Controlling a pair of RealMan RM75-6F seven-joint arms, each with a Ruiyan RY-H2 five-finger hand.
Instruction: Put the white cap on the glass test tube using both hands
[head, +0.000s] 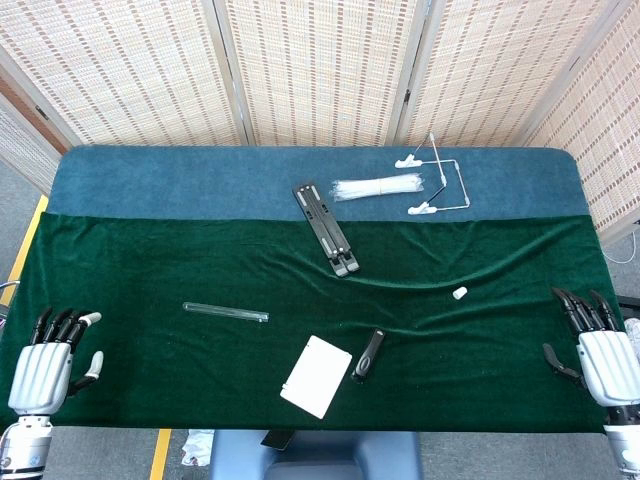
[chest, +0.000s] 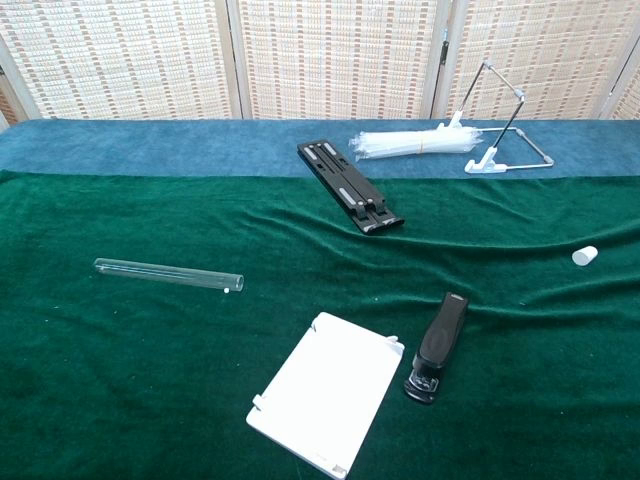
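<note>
Hands: left hand (head: 40, 372) and right hand (head: 605, 362) released, fingers apart; no legible writing anywhere.

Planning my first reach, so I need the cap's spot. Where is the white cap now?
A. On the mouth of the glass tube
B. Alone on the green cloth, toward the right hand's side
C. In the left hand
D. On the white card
B: the white cap lies by itself on the green cloth, well apart from the glass test tube and nearer the right hand.

On the green cloth (head: 150, 270) the tube (head: 226, 312) lies left of centre and the cap (head: 460, 293) well to its right, with both empty hands, left (head: 45, 362) and right (head: 600, 352), spread at the near corners.
</note>
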